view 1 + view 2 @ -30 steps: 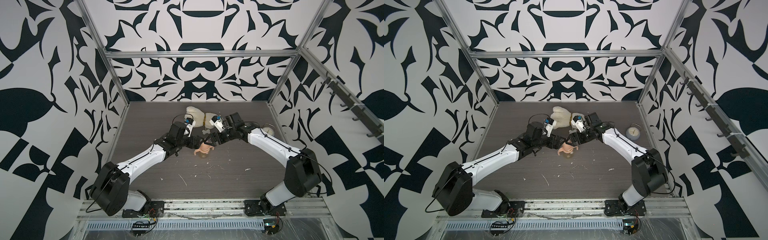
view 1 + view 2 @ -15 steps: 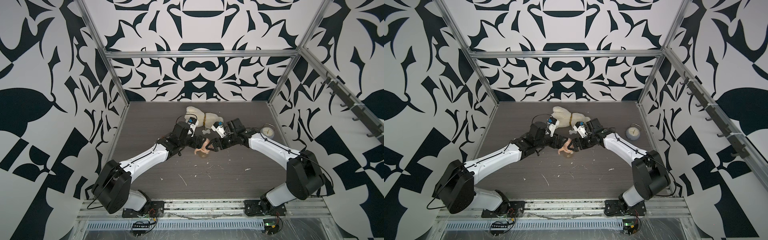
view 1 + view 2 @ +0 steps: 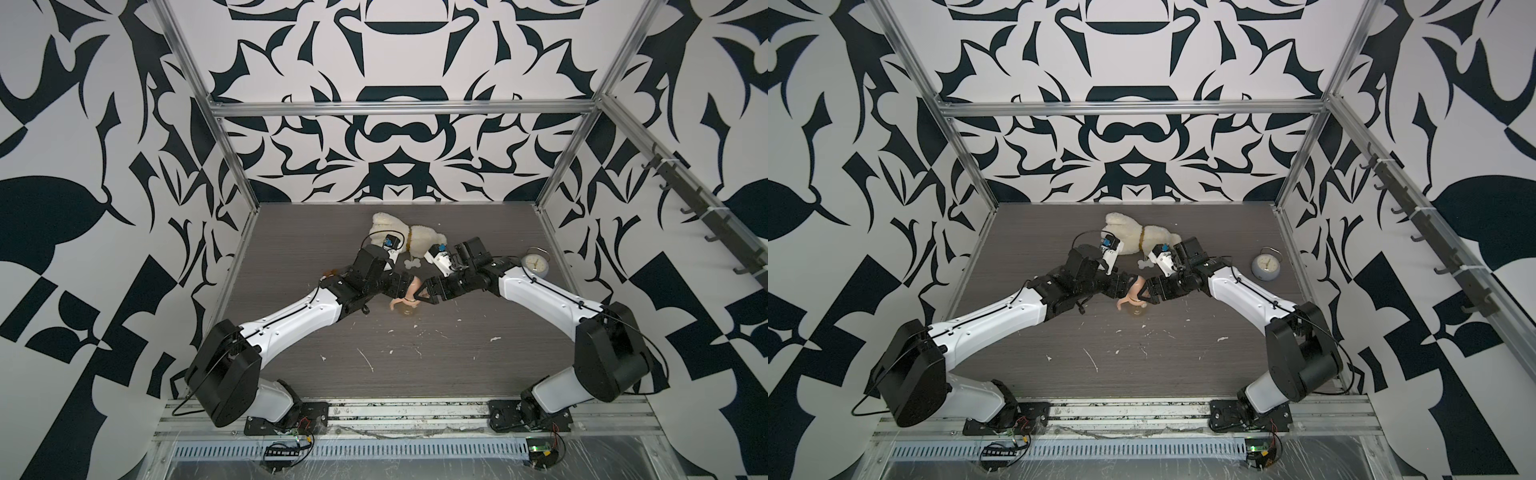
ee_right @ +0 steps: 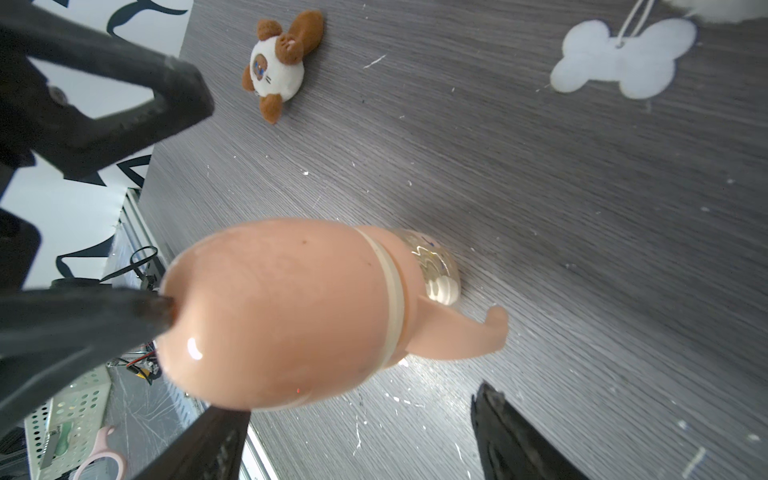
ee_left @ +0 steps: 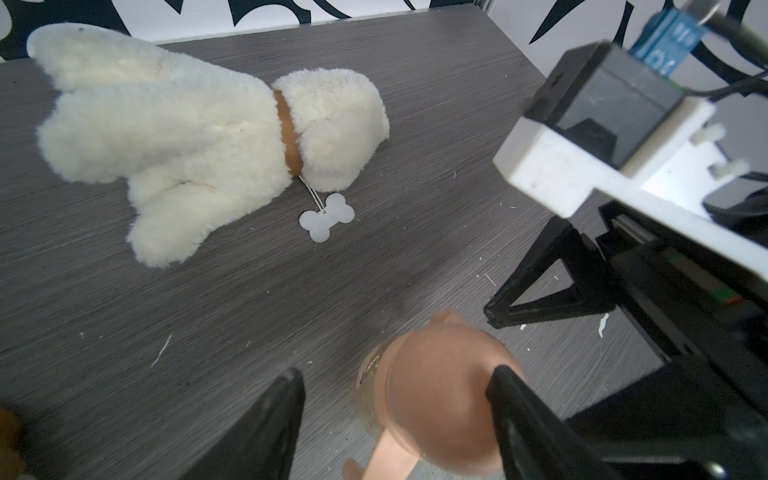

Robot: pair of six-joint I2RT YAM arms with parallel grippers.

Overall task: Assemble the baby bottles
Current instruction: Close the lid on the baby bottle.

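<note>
The baby bottle (image 3: 406, 302) stands mid-table, assembled: a peach dome cap (image 4: 282, 316) over a cream collar (image 4: 392, 299), a peach handle (image 4: 465, 332) and an amber body (image 4: 436, 266). My left gripper (image 5: 397, 374) is open around the cap. One of its fingers (image 5: 511, 399) touches the cap's side, and the other finger (image 5: 286, 407) stands clear of it. My right gripper (image 4: 357, 401) is open on the bottle's opposite side, with the cap just above one of its fingers (image 4: 220, 432). In both top views the two grippers (image 3: 400, 287) (image 3: 424, 291) (image 3: 1121, 286) (image 3: 1148, 293) meet at the bottle (image 3: 1133, 302).
A big cream plush dog (image 3: 399, 239) with a bone tag (image 3: 411, 264) lies behind the grippers. A pale-blue alarm clock (image 3: 537, 264) stands at the right wall. A small brown-and-white plush (image 4: 278, 62) lies to the left. White scraps dot the dark wood table (image 3: 415, 374).
The left gripper's jaws have narrowed towards the dome cap. The right gripper has shifted slightly and sits lower beside the bottle. The bottle's handle has turned.
</note>
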